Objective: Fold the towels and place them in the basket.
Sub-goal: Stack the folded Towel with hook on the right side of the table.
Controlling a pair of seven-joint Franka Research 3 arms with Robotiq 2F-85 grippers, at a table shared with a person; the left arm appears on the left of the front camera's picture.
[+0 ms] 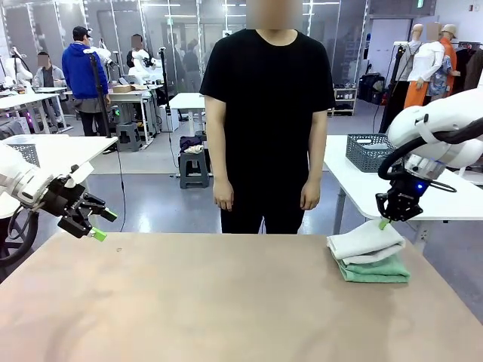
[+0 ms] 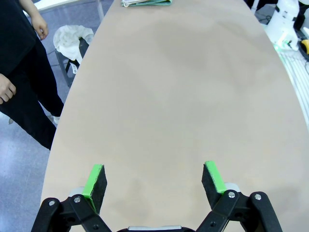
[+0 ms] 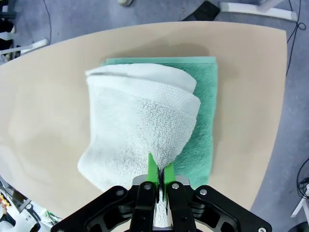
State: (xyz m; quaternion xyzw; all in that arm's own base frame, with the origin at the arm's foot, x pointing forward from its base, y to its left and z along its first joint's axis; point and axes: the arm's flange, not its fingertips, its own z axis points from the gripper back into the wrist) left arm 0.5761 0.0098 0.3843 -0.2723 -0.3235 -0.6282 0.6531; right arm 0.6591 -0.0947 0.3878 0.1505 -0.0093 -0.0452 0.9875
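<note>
On the right side of the beige desk, near its far edge, the cream-white terry towel lies folded on top of the folded mint green terry towel, the two making a small stack. The green one lies flat on the desk and shows as a band along one side of the white one in the right wrist view, with a thin strip at the far end as well.

The right hand hovers just above the far corner of the stack, its two green-padded fingers pressed together on a pinch of the cream-white towel. The cloth rises from the folded bundle into a small peak between the pads, while the rest of the white towel sags in soft rolls over the green towel.

The left hand hangs over the desk's left edge, well apart from the towels, its fingers spread wide with nothing between them. In its wrist view the bare desk stretches ahead and the stack sits at the far end.

A dark grey plastic basket with lattice sides stands on a white desk behind the right arm. A person in a black T-shirt stands at the far side of the desk, arms down.
</note>
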